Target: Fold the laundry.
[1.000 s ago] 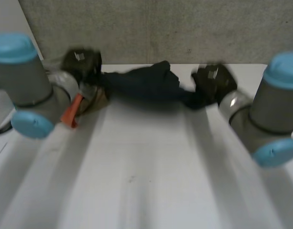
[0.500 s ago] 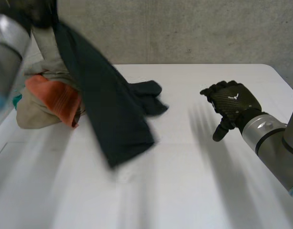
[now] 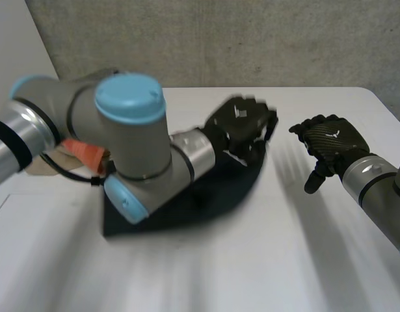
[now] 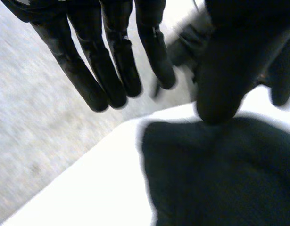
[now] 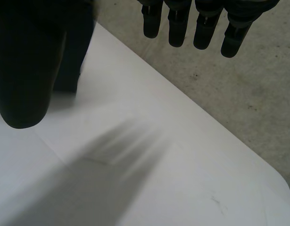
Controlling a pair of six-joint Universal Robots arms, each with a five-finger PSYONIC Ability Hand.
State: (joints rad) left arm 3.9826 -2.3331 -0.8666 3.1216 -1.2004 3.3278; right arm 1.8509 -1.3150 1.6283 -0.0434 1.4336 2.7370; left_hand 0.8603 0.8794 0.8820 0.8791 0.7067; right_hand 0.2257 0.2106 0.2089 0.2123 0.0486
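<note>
Item: dark cloth (image 3: 206, 201), near-black, plain. It is swinging down over the white counter (image 3: 265, 260), its right part still in the air, partly under the left forearm, with one corner toward the near left.
Left hand (image 3: 242, 123): over the cloth's far edge, fingers (image 4: 111, 70) straight, thumb apart, holding nothing.
Right hand (image 3: 330, 140): beside the cloth, apart from it, fingers (image 5: 178, 28) relaxed, empty.
Also: orange and beige laundry pile (image 3: 82, 153) behind the left arm.

Robotics lab or test bay: a plain white table (image 3: 284, 260) against a bare grey concrete wall (image 3: 252, 39) at 12 o'clock; grey, blue-capped left arm (image 3: 131, 146) at 9 o'clock, right arm (image 3: 382, 195) at 4 o'clock.
</note>
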